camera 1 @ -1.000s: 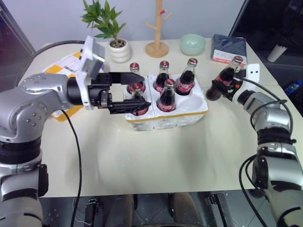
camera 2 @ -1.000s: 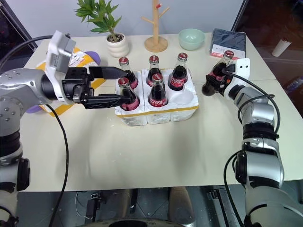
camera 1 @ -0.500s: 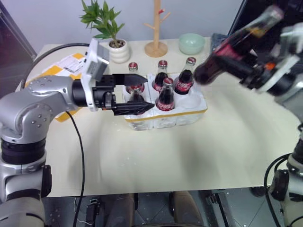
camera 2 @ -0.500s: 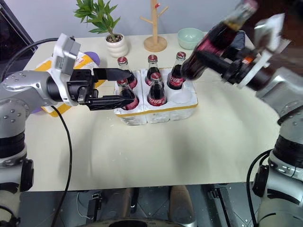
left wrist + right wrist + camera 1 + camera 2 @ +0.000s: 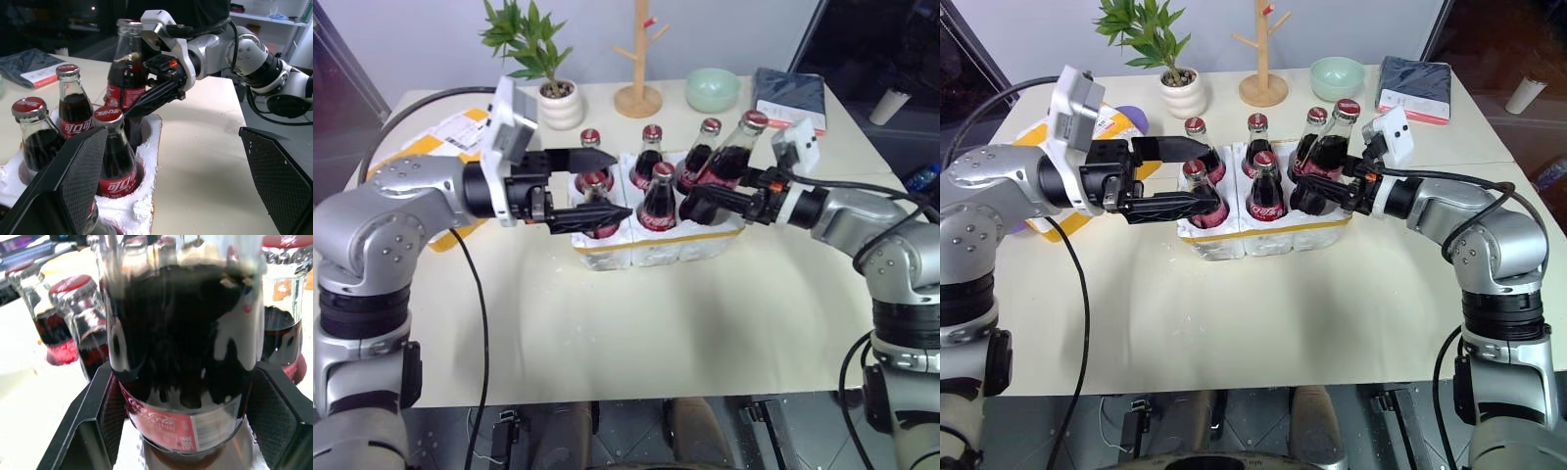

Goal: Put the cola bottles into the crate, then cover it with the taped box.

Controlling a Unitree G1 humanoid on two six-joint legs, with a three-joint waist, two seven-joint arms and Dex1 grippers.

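Right gripper, head views: clamped low on the sixth bottle, which tilts over the near right well of the crate. Five bottles stand in the other wells. Left gripper, jaws apart, is level at the crate's left end, its fingers either side of the near left bottle without closing on it. The taped box lies behind the left arm.

Left wrist view: the held bottle leans, its base hidden behind a seated bottle; the foam rim is crumbly.

Right wrist view: both pads press the label band of the full bottle.

Handling, as a judgement: full glass is heavy for its size, rigid, smooth and breakable. A low grip on the label band holds well; the neck would pivot. The foam is light and dents easily, so the bottle should go in upright.
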